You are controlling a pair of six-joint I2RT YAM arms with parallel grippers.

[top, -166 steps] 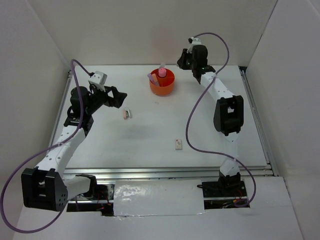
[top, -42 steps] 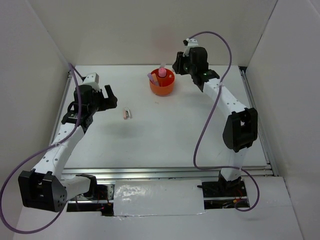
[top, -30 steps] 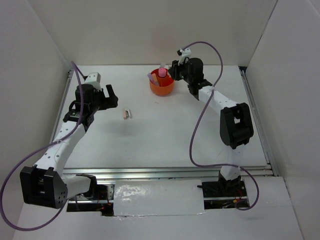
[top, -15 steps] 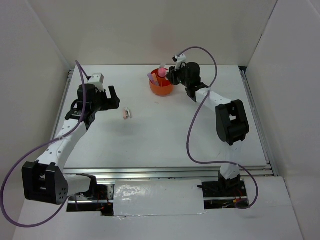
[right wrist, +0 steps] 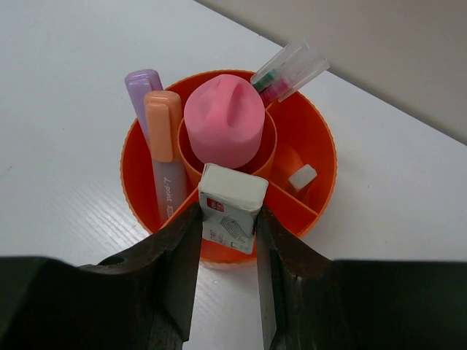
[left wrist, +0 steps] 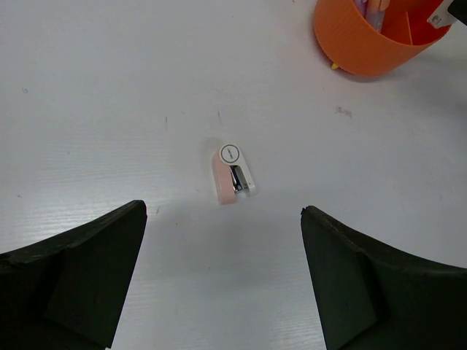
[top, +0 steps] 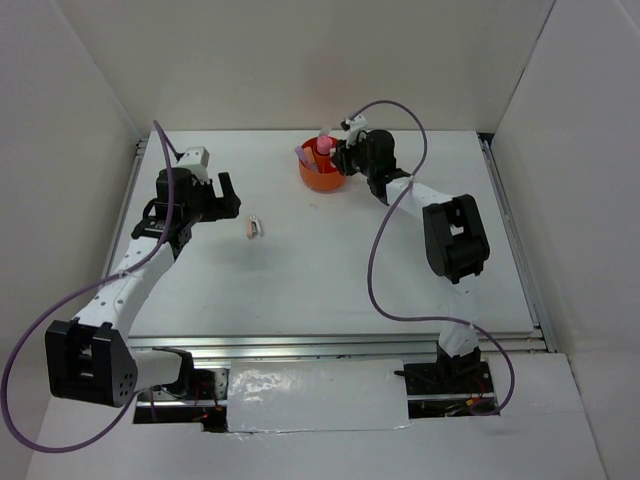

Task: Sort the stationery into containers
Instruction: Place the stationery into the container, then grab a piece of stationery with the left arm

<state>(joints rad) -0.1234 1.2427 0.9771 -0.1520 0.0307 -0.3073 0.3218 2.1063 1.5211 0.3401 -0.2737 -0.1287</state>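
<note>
The round orange tub (top: 322, 171) stands at the back of the table; it also shows in the right wrist view (right wrist: 321, 153) and the left wrist view (left wrist: 365, 45). It holds a purple and orange marker (right wrist: 162, 142), a pink glue stick (right wrist: 223, 122) in the central ring, clear pens (right wrist: 288, 71) and a small white eraser (right wrist: 302, 177). My right gripper (right wrist: 228, 219) is shut on a white eraser (right wrist: 232, 205) just above the tub's right side. My left gripper (left wrist: 222, 284) is open and empty. A small pink and white item (left wrist: 233, 173) lies ahead of it; it also shows in the top view (top: 256, 227).
White walls enclose the table on three sides. A metal rail (top: 330, 345) runs along the near edge. The right arm's purple cable (top: 385, 250) hangs over the table's right half.
My right gripper has moved left from beside the tub to over its right side, holding the white eraser. My left arm has shifted slightly.
</note>
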